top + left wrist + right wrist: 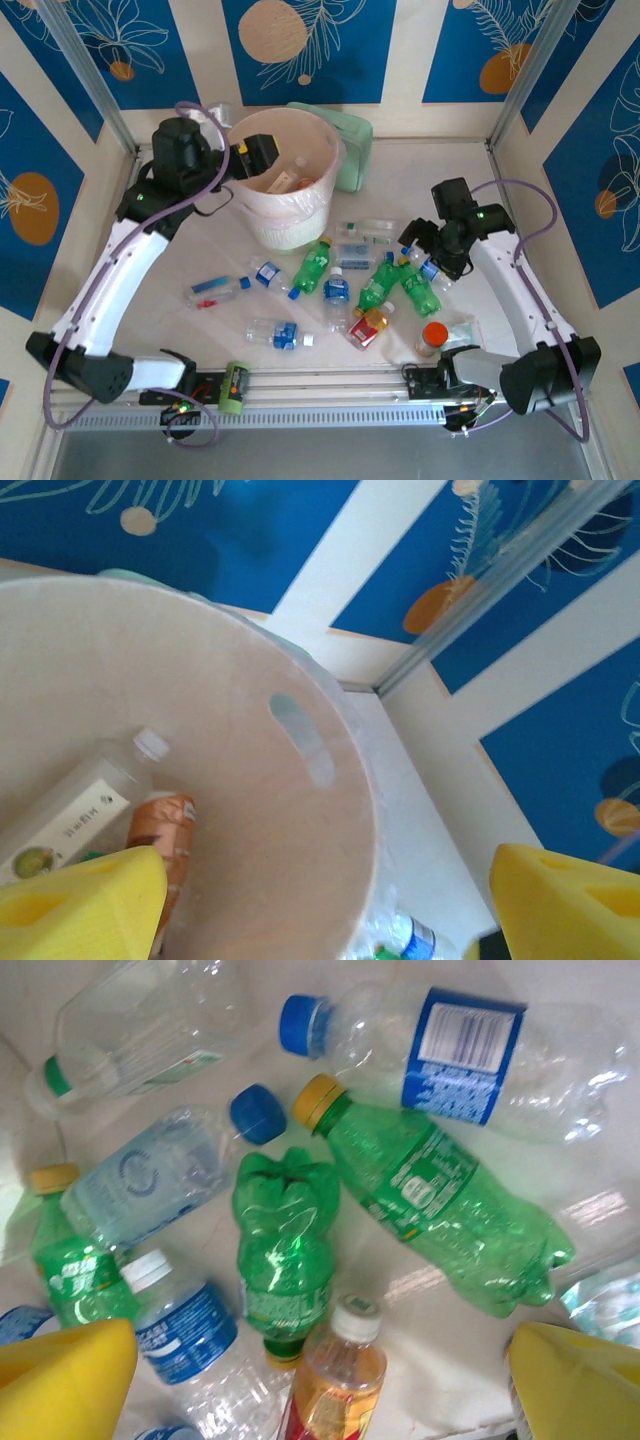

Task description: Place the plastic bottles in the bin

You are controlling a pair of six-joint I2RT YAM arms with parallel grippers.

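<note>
The right gripper (320,1365) hangs over a scatter of plastic bottles (440,1200) lying on the white table (220,320). Its yellow jaws are spread wide and nothing is caught between them. An orange-labelled bottle (335,1385) with a white cap lies directly under the gap, and the neck of a green bottle (285,1250) touches it at the side. Eight bottles can be counted in the wrist view: three green, four clear and the orange-labelled one. Two of the clear ones have blue caps, one has a white cap and one a green cap.

The left gripper (320,910) is held above the mouth of the bin (260,730), jaws well apart and empty. Two bottles lie inside the bin, side by side against its wall: a clear bottle (95,800) with a white cap and a brown-labelled bottle (165,830).

From overhead, about eleven bottles remain on the table between the bin and the right arm. Three are green, one has a red-yellow label, and the rest are clear with blue labels or caps. A single orange-capped container (432,338) sits at the near edge of the group. One pale green box (355,150) stands just behind the bin.
</note>
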